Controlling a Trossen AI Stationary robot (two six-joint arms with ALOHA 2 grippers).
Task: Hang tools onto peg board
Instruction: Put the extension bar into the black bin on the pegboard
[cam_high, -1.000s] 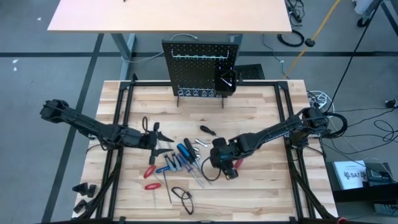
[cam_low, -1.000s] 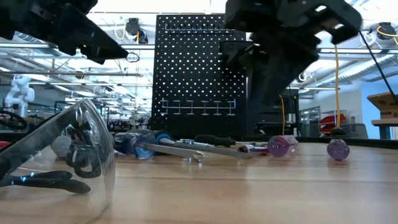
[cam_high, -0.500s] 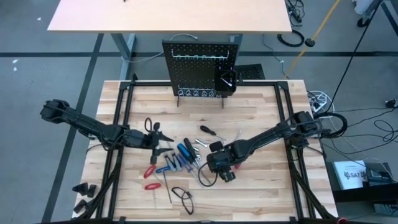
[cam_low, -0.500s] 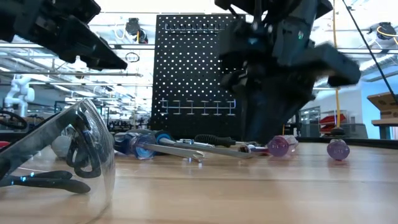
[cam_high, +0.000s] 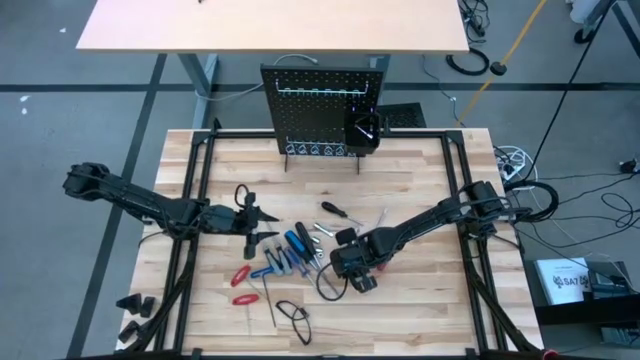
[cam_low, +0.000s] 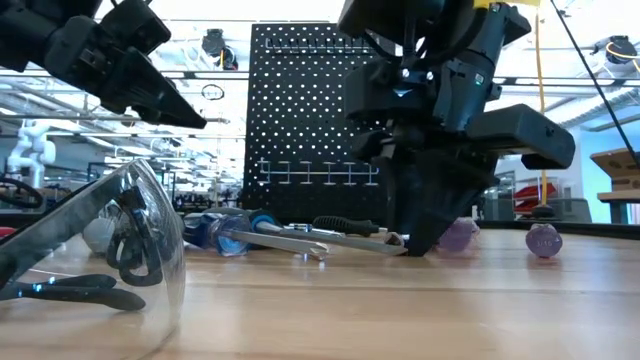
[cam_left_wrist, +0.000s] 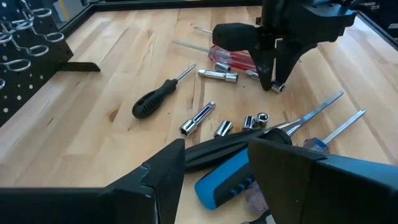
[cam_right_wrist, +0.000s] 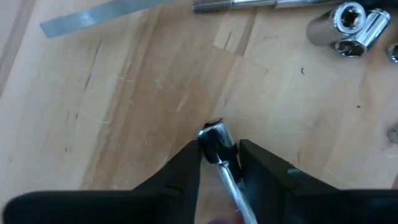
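The black peg board stands upright at the table's far edge. Tools lie loose mid-table: blue-handled drivers, red-handled hex keys, a black screwdriver, silver bits and a red-handled screwdriver. My right gripper points steeply down at the table, right of the pile, and is closed on a silver shaft with a socket-like tip. My left gripper hovers open above the pile's left side, with a blue handle below its fingers. My right gripper pinches the silver shaft just behind its socket tip, one finger on either side. The fingers come from above, slanting down, and the shaft runs back along them out of sight. The tip is at the tabletop; whether it rests there I cannot tell.
Clear safety glasses lie near the table's front edge, close to the low camera. A flat metal blade and two sockets lie just beyond my right gripper. A small black bin hangs on the peg board's right side.
My right gripper has come down from above the tools to the tabletop, shifting slightly toward the pile on its left.
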